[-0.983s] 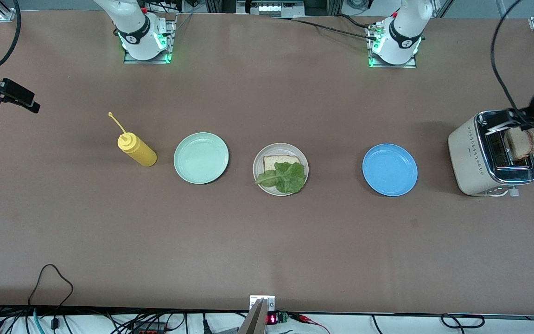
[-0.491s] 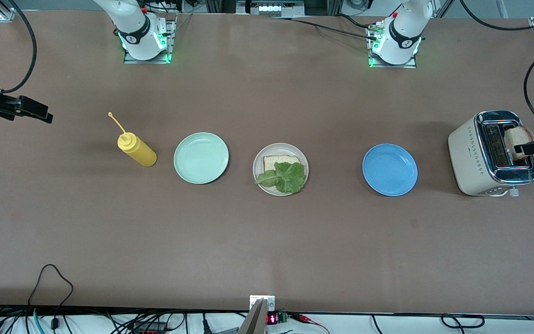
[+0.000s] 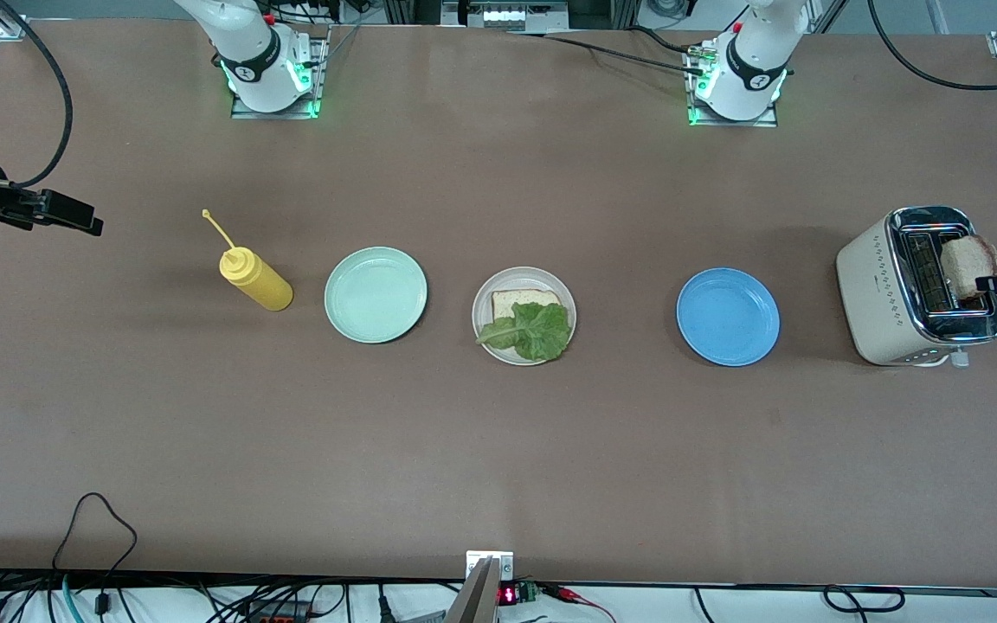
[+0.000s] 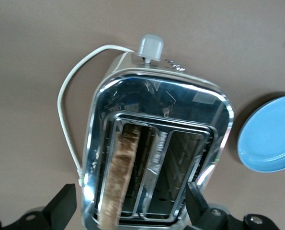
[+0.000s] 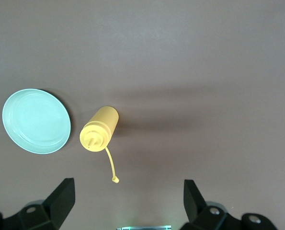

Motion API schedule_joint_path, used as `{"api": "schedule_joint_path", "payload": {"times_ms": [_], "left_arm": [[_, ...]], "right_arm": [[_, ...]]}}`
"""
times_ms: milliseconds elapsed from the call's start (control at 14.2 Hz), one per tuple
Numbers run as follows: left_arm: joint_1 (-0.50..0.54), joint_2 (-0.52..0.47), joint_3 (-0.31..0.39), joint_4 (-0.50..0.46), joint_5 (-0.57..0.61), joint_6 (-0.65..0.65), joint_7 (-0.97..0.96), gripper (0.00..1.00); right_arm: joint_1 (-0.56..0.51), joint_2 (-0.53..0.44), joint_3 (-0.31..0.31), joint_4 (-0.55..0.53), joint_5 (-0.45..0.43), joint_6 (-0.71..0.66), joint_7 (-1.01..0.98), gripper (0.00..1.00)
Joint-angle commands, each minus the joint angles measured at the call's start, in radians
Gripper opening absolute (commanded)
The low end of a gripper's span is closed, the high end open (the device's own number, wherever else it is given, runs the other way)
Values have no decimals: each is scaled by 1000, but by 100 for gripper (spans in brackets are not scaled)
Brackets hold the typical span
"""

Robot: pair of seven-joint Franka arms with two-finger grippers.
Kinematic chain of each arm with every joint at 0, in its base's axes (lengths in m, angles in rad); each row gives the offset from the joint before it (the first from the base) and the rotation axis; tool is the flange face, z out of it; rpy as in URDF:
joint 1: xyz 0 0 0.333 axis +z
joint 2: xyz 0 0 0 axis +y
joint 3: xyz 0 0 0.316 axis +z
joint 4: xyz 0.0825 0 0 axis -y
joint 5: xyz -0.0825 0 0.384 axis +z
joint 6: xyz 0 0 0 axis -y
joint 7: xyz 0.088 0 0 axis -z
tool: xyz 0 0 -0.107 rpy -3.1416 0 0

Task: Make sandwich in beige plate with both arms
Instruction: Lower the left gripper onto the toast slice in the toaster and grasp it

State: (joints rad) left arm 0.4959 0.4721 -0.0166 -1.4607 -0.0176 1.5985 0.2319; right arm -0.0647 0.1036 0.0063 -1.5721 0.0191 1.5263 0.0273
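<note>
White arm bases with black collars, green-lit mounts, looping black cables, black jaws.

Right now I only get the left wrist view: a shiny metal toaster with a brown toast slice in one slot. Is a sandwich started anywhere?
Observer: Yes. On the round beige plate mid-table lies a light bread slice with a ruffled green lettuce leaf on top.
Operator: Where is the other arm's hand?
Observer: The right gripper hangs open over the table at the right arm's end, near a yellow plastic squeeze bottle.
Operator: Anything between that bottle and the sandwich?
Observer: A round mint-green plate stands between them.
</note>
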Motion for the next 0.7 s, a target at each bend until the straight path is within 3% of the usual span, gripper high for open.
{"api": "schedule_joint_path", "payload": {"times_ms": [0,140,421,632], "left_arm": [[15,28,-8,31,4,-15,75,100],[13,30,-8,14,13,-22,99,96],[15,45,-10,7,10,-25,107,69],[33,48,-10,-6,2,-38,106,68]], "right_arm": [[-4,10,3,24,-8,-23,-15,100],[-6,10,3,24,-8,-15,-12,100],[3,10,4,23,-16,6,-3,100],[6,7,4,12,-18,43,2,100]]}}
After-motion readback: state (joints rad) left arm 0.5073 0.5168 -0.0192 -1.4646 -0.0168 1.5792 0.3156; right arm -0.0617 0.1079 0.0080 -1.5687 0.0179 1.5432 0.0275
